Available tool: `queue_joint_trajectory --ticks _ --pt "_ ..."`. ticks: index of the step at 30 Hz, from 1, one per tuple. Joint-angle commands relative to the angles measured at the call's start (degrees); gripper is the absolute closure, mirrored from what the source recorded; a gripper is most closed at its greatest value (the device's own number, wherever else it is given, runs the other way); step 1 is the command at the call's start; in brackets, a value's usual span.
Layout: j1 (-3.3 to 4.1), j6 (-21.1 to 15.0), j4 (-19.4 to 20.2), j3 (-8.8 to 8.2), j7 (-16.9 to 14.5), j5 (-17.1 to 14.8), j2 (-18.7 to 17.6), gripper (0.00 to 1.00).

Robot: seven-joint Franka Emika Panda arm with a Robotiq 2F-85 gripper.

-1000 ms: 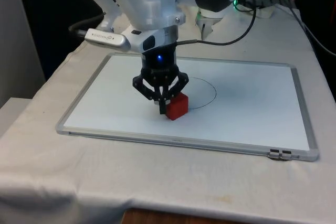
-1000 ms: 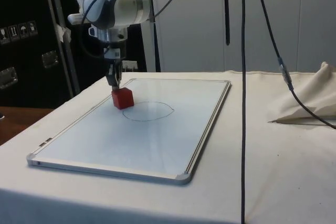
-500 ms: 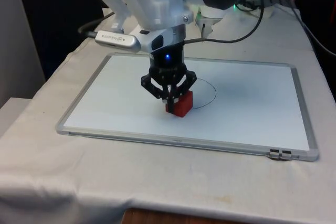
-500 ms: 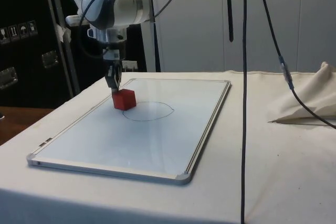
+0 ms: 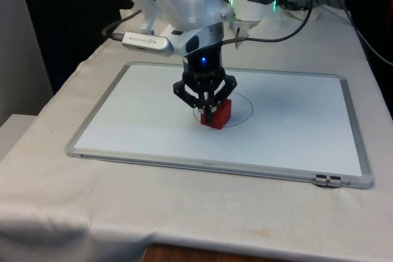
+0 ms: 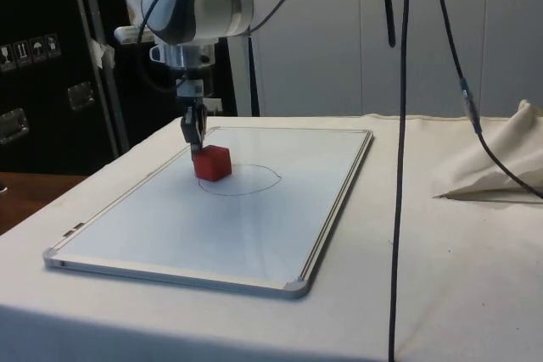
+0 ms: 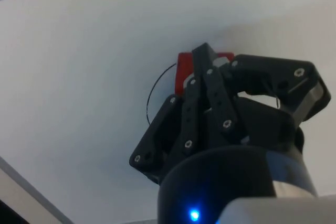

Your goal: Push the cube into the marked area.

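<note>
With its jaws pressed together, the black two-finger gripper point(image 5: 209, 115) touches the small red cube point(image 5: 218, 113); the cube lies partly inside the pen-drawn circle point(image 5: 245, 107)

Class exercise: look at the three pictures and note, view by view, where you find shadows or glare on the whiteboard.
Front view: the whiteboard is evenly lit, with a faint shadow under the red cube. Side view: soft grey reflections streak the board's glossy surface below the drawn circle. Wrist view: the gripper stands dark against a bright board.

a readable number 2 on the arm, and label stickers on the case
</note>
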State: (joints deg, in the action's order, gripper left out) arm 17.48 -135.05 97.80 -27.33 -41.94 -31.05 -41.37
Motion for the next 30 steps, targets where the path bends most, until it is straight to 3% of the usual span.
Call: queue_joint_trajectory --ticks 1,8,9,10,17,18,26,27,30 --pt "0.46 -0.97 1.49 -0.11 -0.34 0.06 0.92 1.00" --pt "0.57 -1.20 4.87 0.74 -1.66 0.11 3.32 1.00" --pt "0.11 -0.29 3.72 0.80 -1.38 0.06 2.58 1.00" --pt "0.52 -1.26 5.79 0.97 -2.12 0.11 4.01 1.00" --pt "0.17 -0.74 8.02 1.60 -3.32 0.06 5.56 1.00" --pt "0.40 -1.43 8.88 1.66 -3.67 0.06 6.13 1.00" --pt "-0.34 0.40 5.61 2.29 -3.78 0.52 4.58 1.00" --pt "-0.06 -0.63 6.42 2.35 -3.78 0.17 4.81 1.00" --pt "-0.74 1.66 3.55 2.01 -3.67 0.57 4.01 1.00"
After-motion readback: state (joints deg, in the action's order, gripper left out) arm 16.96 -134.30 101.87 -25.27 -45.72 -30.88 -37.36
